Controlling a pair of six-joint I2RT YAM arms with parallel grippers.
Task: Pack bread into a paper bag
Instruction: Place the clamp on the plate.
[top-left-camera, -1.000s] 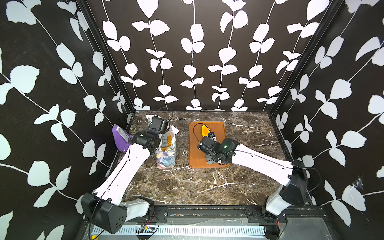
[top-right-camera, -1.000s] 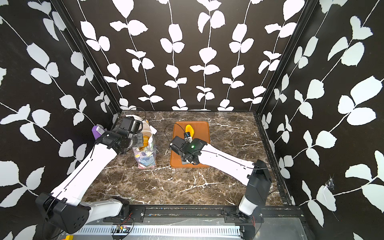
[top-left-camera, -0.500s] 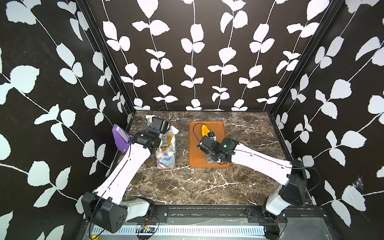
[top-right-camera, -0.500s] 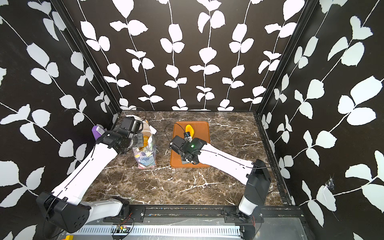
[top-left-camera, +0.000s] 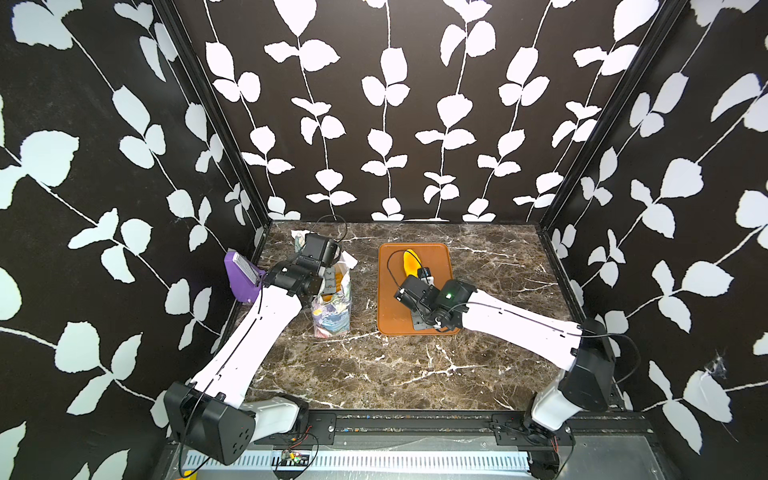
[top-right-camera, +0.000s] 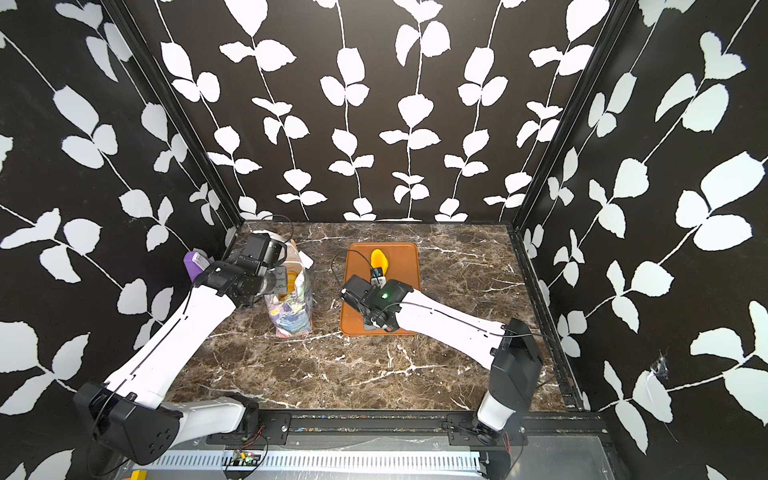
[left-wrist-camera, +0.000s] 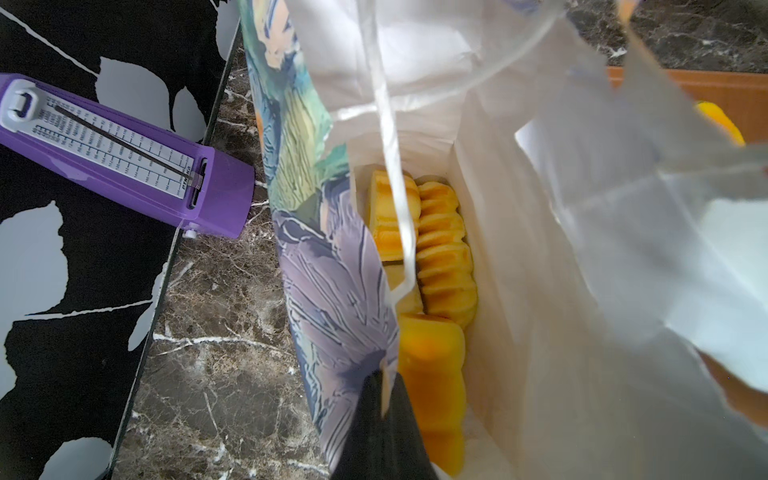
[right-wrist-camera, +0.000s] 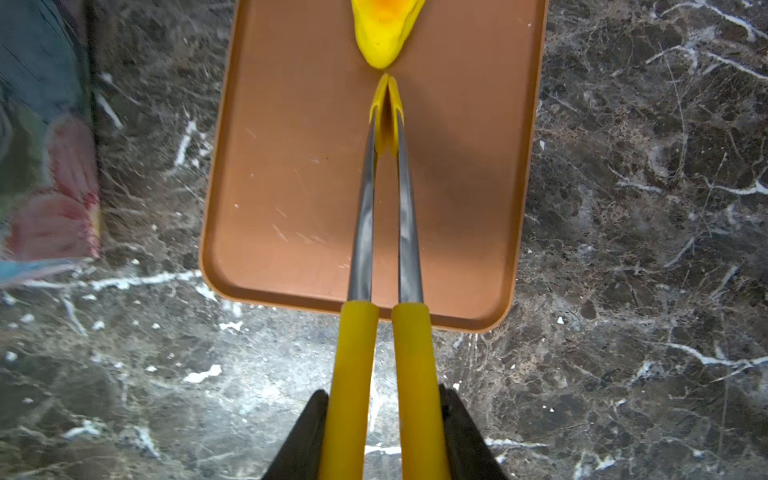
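My right pincer clamps the yellow-handled steel tongs, tips together just short of the glossy yellow oval bun, which lies lengthwise at the far end of the orange-brown plastic tray, tapered end toward the tongs. My left pincer pinches the rim of the flower-printed paper bag holding golden ridged loaves.

A small paper gift bag, pastel blue-purple flowers outside and white inside, stands open on the left of the scene. Inside lie glossy golden-yellow toy pastries: ridged loaves side by side and a smooth segmented loaf. Another smooth yellow pastry lies at the far end of the orange-brown tray, right of the bag.
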